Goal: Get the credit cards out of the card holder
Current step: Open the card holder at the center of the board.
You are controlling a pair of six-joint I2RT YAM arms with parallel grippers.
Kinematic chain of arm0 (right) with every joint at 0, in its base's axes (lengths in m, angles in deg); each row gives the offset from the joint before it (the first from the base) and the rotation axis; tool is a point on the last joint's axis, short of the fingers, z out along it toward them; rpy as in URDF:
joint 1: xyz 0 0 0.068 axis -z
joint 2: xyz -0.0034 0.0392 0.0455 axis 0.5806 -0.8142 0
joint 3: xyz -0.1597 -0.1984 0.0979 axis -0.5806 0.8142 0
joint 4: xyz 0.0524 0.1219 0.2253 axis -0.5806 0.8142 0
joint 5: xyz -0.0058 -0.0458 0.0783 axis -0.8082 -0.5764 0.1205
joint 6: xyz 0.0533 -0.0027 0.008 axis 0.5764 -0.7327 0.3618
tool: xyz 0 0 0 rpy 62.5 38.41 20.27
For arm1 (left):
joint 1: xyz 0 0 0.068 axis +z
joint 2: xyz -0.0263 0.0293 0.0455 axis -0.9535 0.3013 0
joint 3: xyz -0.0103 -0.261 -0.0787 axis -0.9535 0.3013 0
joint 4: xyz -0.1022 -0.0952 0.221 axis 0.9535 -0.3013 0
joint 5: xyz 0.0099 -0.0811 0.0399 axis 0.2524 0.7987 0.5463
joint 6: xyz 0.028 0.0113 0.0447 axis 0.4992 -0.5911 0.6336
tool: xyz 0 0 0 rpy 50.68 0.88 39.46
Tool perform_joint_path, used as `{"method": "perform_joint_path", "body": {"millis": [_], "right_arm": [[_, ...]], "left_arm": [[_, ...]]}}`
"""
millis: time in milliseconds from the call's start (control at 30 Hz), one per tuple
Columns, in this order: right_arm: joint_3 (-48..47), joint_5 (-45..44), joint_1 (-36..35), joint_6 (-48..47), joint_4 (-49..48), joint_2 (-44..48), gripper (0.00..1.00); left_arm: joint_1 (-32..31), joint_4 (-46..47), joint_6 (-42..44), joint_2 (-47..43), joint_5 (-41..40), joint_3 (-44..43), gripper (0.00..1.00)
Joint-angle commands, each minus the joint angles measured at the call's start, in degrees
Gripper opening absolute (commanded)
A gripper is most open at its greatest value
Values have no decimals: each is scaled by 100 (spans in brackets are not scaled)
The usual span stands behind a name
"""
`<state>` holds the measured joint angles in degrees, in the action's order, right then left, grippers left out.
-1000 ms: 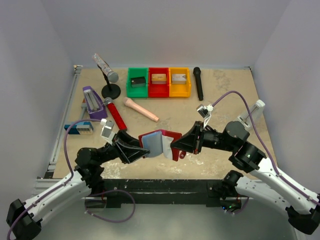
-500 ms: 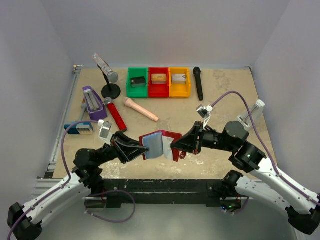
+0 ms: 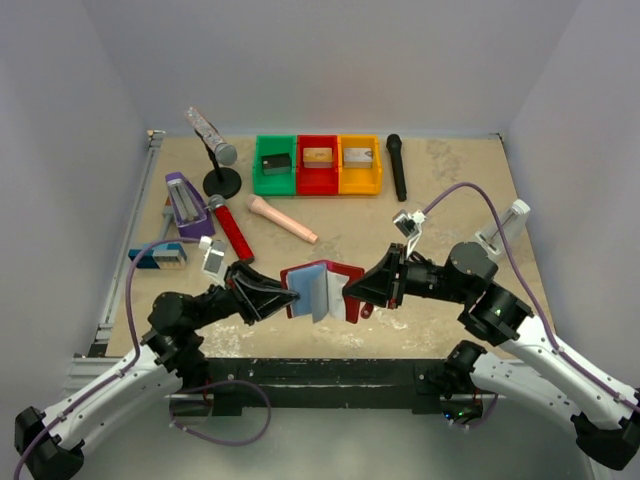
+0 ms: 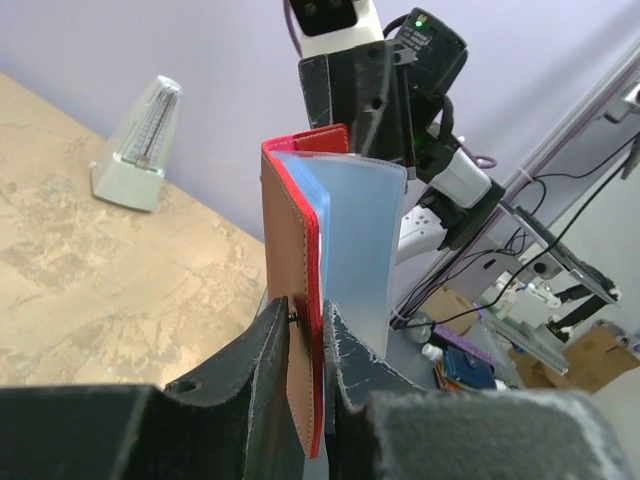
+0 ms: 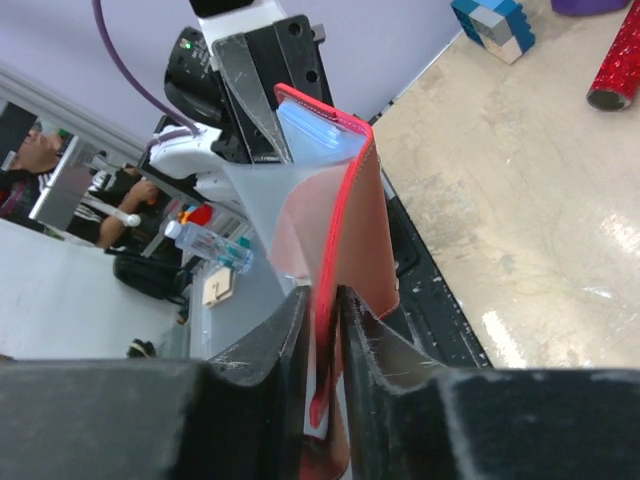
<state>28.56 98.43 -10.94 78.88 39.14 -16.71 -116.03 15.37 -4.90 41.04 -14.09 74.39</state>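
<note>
**Holder pinched on both covers, no card out yet**

Top view: I had the card holder [image 3: 322, 284] held up over the table [image 3: 450, 200], opened like a book between my arms, near the front edge. My left gripper [image 3: 291, 297] pinched its left cover and my right gripper [image 3: 346, 292] pinched the right one. No credit cards were visible outside it.

Left wrist: my left fingers [image 4: 265, 350] were pressed onto the brown-and-red cover edge, with the leather between them. The clear pockets [image 4: 365, 235] fanned out beside the cover. I couldn't tell if cards sat inside.

Right wrist: my right fingers [image 5: 265, 345] were clamped on the other red cover, and the pockets leaned toward the left arm.

My read: with both hands on covers, neither could pull a card. One should hold near the spine. The other should let go, pinch a card's exposed edge and draw it straight out of the pocket mouth. The film is thin, so it's easy to grab the pocket instead.
</note>
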Motion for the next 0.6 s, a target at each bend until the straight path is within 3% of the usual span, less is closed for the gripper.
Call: {"method": "perform_joint_path", "body": {"millis": [0,67,167,367,433,567], "right_arm": [[-123,105,47,-223,15,-19,34],[-123,17,47,-250,102,-11,52],[-131,-167,47,-311,261,-28,68],[-158,-519,56,-347,428,-116,79],[-175,-607,56,-329,393,-142,96],[-342,-493,73,-259,297,-458,99]], "left_arm": [[-20,-1738,516,186,-57,-1170,0],[-37,-2749,823,423,-171,-1768,0],[-125,-4069,1201,670,-644,-2489,0],[-502,-5240,1395,951,-1796,-3228,0],[-696,-5487,1422,1109,-2025,-3422,0],[-960,-5523,1413,1321,-2140,-3642,0]]}}
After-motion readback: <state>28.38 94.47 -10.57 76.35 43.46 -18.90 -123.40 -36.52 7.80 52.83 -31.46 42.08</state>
